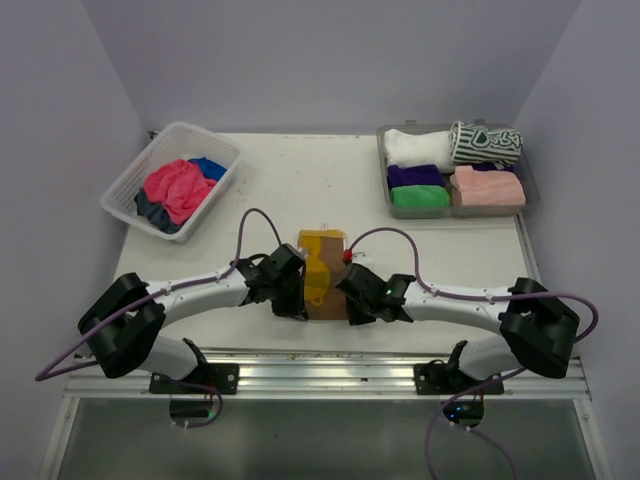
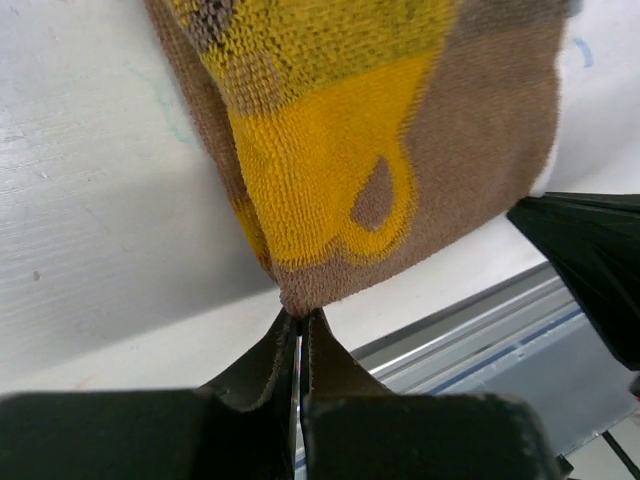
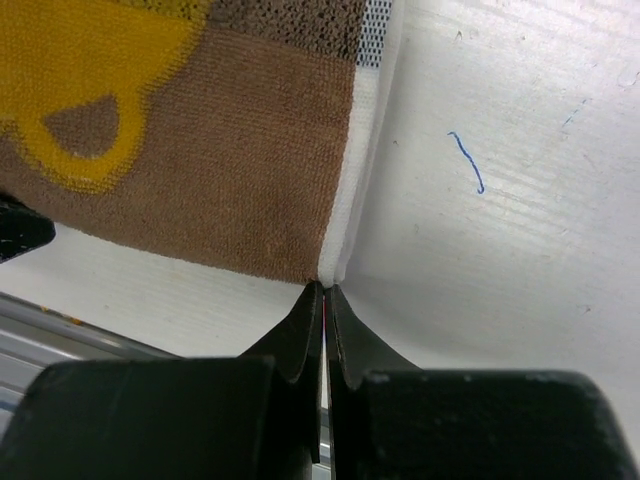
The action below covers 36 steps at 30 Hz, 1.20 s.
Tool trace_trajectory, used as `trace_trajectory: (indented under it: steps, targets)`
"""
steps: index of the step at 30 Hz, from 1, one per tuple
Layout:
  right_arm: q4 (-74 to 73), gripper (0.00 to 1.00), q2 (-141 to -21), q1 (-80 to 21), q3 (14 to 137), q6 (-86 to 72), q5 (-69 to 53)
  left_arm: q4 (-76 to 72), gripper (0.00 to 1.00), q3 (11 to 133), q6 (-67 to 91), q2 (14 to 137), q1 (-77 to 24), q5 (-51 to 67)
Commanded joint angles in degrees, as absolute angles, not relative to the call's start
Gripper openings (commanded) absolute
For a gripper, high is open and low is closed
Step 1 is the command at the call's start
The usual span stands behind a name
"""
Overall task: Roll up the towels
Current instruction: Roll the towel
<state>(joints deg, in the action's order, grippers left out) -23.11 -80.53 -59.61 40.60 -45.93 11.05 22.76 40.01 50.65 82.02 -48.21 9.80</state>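
Tabletop: left end effector, right end effector pinching towel corners.

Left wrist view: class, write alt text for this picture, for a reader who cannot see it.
The left pincer, shut, nips the near corner of a yellow-and-brown towel that lies on a white table. A metal rail runs along the table's edge at lower right.
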Motion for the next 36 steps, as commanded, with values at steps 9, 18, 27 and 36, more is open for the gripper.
trace_trajectory:
  steps: [9, 18, 27, 36]
  targets:
    - [-29.70, 0.00, -78.57, -59.59, 49.47, -43.33, 16.52, 29.00, 0.00, 49.83, 52.03, 77.43, -47.64, 7.91]
    - [-31.03, 0.00, -80.77, -58.19, 53.87, -42.37, 18.63, 28.92, 0.00, 48.70, 51.24, 77.25, -41.41, 12.39]
    - [-31.64, 0.00, -84.02, -55.37, 58.35, -40.87, 18.02, 28.65, 0.00, 48.87, 49.05, 79.36, -37.00, 15.99]
    - [-27.68, 0.11, -81.56, -55.55, 51.77, -42.10, 10.63, 31.80, 0.40, 47.71, 42.02, 77.26, -37.00, 18.46]
